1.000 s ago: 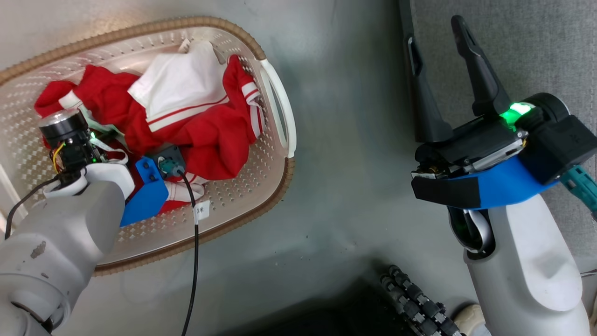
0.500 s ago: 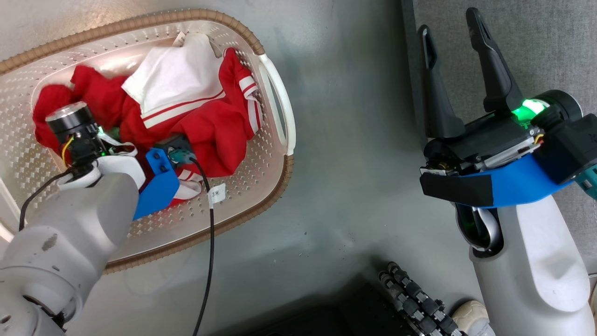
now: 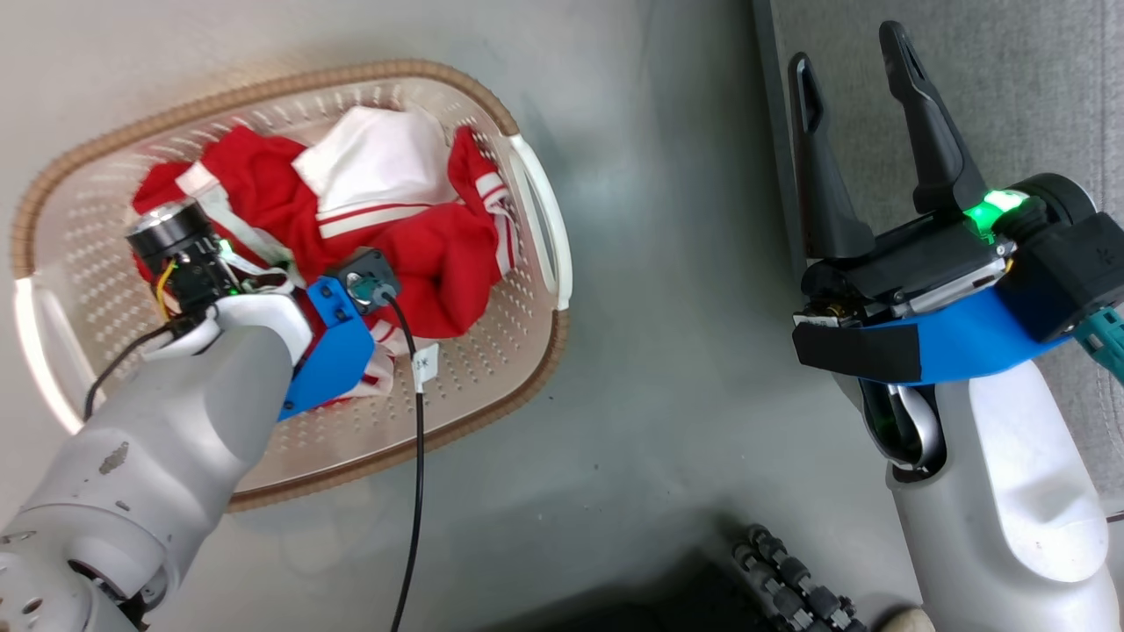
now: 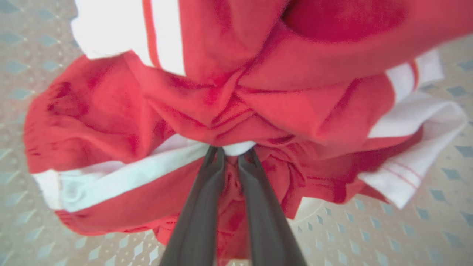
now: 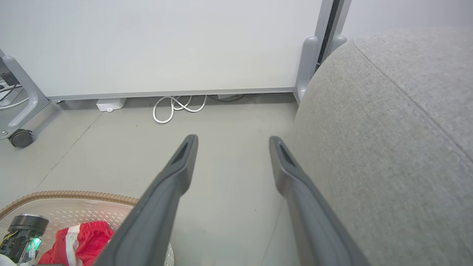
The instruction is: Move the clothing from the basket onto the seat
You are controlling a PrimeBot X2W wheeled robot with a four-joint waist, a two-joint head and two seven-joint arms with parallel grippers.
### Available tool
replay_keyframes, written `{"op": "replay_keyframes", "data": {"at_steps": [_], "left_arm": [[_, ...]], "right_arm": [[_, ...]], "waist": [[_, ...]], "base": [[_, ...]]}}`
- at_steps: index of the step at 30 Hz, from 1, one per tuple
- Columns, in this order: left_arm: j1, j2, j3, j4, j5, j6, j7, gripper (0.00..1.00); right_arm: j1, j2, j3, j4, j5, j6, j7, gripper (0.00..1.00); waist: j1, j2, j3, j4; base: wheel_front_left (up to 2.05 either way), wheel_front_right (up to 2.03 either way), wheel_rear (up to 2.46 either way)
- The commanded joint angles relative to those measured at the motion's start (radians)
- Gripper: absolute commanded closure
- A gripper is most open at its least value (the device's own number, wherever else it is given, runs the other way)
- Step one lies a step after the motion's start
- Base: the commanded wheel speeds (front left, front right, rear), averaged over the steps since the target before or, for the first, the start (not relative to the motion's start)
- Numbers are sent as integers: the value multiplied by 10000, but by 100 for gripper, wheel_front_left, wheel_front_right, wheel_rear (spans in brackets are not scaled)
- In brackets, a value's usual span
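Observation:
The clothing is a heap of red fabric with white stripes and a white panel, lying in the cream perforated basket on the floor. My left arm reaches down into the basket from the lower left. In the left wrist view my left gripper is shut on a fold of the clothing, the fabric bunched at the tips above the basket floor. My right gripper is open and holds nothing, hovering at the left edge of the grey seat. In the right wrist view the right gripper has the seat on its right.
Grey floor lies between basket and seat. A black cable hangs from my left wrist across the basket rim. A white wall panel with a coiled white cord and a caster stands beyond. A black ribbed part sits at the bottom.
My left gripper has closed on the clothing, and the fabric has gathered around it. The head view has shifted, so the whole basket shows. The right gripper stays open.

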Motion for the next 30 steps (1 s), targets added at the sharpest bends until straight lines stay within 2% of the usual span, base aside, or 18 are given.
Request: {"op": "replay_keyframes", "data": {"at_steps": [1, 17, 30], "left_arm": [[80, -32, -30, -69, -65, 33, -107, 100], [686, -447, -15, -520, -1166, 28, -2154, 100], [1008, -1138, 420, -124, -2390, 28, -4105, 100]], "right_arm": [[3, -29, -37, 33, -52, 4, -52, 0], [784, -30, -243, 588, -654, 4, -52, 0], [1811, -32, -603, 1006, -1077, 4, -52, 0]], "waist": [[0, 0, -289, 170], [0, 0, -2876, 1186], [0, 0, -4898, 1998]], "base": [[0, 0, 0], [0, 0, 0], [0, 0, 0]]}}
